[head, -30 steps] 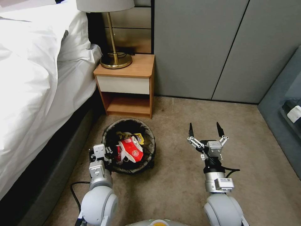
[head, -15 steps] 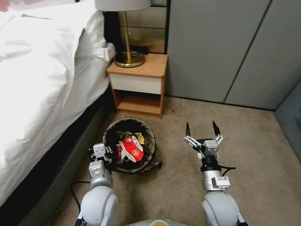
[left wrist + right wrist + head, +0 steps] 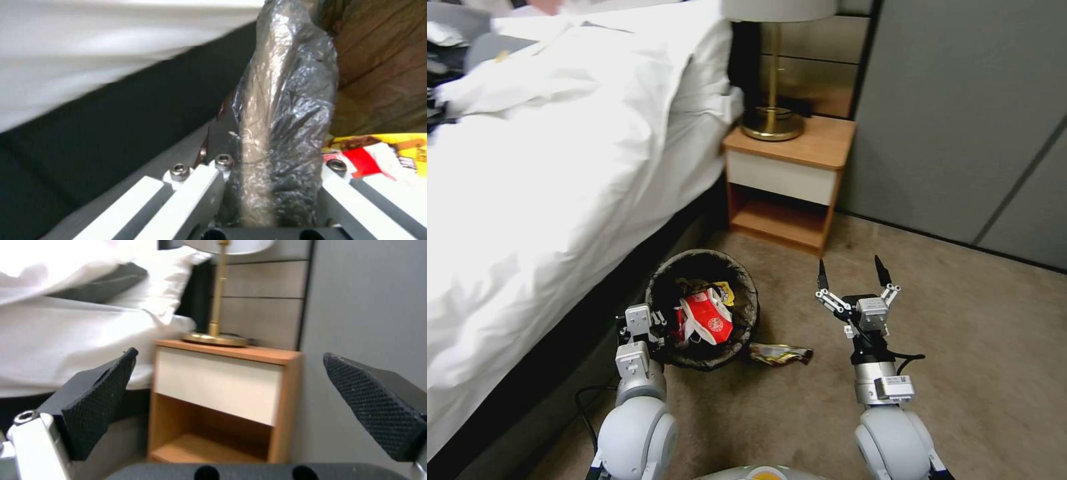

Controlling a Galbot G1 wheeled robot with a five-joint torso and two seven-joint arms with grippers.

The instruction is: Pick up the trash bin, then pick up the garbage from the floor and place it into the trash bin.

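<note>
Left gripper [image 3: 657, 328] clamped on the bag-lined rim of the trash bin [image 3: 740, 283], red-and-white garbage [image 3: 706, 319] inside. Right gripper [image 3: 854, 273] spread wide, gripping nothing, above carpet. No legible writing on wrappers.

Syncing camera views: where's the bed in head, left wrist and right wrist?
Head: bed on the left, beside the trash bin held by the left pincer.
Left wrist: its white sheet over dark base, behind the bin's rim.
Right wrist: beyond the open right pincer, next to the nightstand.
Shared landmark: dark bed base.

A bedroom: white-sheeted bed [image 3: 560, 167], wooden nightstand [image 3: 790, 180], brass lamp [image 3: 774, 120], carpet [image 3: 960, 333]
</note>
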